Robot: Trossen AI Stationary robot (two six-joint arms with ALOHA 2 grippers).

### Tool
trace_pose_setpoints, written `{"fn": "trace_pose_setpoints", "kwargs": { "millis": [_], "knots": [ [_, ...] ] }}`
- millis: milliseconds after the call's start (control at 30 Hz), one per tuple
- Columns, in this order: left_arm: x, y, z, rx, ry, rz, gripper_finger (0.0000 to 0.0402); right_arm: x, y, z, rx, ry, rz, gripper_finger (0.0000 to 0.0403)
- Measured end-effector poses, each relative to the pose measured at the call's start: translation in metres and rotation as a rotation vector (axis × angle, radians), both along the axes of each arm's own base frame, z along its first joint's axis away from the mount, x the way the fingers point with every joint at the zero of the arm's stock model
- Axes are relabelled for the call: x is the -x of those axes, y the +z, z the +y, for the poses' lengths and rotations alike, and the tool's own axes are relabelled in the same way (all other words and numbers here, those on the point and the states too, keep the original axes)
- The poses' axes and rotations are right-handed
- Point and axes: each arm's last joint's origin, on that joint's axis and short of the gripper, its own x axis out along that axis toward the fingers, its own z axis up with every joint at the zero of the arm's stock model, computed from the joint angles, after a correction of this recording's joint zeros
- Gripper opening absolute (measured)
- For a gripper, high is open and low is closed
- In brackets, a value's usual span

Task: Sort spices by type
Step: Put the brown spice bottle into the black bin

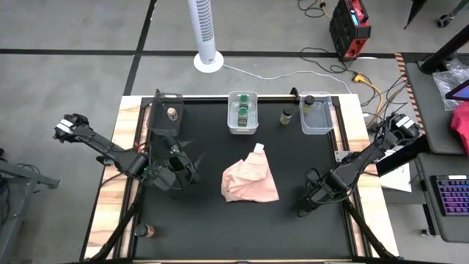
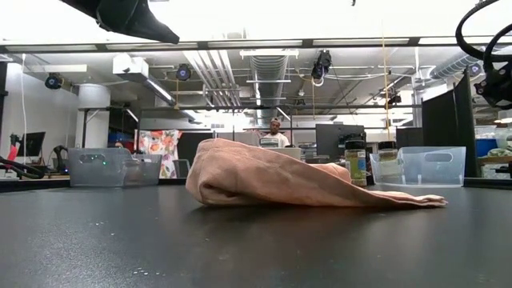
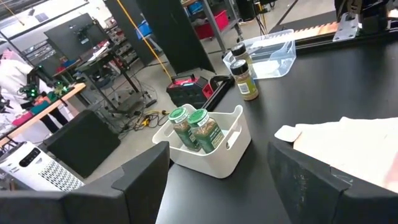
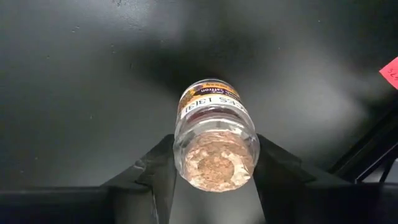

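A small clear spice jar (image 4: 216, 134) with a cork top and an orange-and-white label stands upright on the black table at the right. My right gripper (image 4: 216, 163) points down over it, shut on it; in the high view my right gripper (image 1: 306, 201) hides the jar. My left gripper (image 1: 179, 172) hovers open at the table's left, nothing between its fingers (image 3: 140, 180). Two green-lidded jars (image 3: 196, 127) stand in the white middle bin (image 1: 242, 111). A tan-lidded jar (image 1: 172, 114) is in the left bin, a dark-lidded jar (image 1: 308, 100) in the right bin. My right gripper pinches the jar's upper wall (image 4: 181, 149), just below the cork top, between its two fingers, one on each opposite side. The fingers come from above, pointing down. The jar is upright, and its bottom appears to rest on the table.
A crumpled pink cloth (image 1: 250, 180) lies at the table's middle with a white tag (image 1: 259, 148) at its far end. One jar (image 1: 286, 115) stands between the middle and right bins, another (image 1: 150, 232) near the front left corner. Clear bins (image 1: 317, 117) line the far edge.
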Motion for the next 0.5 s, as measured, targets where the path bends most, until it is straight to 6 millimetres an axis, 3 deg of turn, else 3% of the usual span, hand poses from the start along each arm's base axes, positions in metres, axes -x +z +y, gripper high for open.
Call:
{"fn": "trace_pose_setpoints", "kwargs": {
  "millis": [267,500],
  "knots": [
    [-0.001,-0.001,-0.002,0.046,-0.069,0.012,0.0254,0.0,0.003,-0.001,0.032,0.007,0.004,0.0165],
    [-0.002,-0.002,-0.004,0.087,-0.132,0.022,0.0254,-0.003,0.035,0.0,0.111,0.03,0.031,0.0165]
  ]
}}
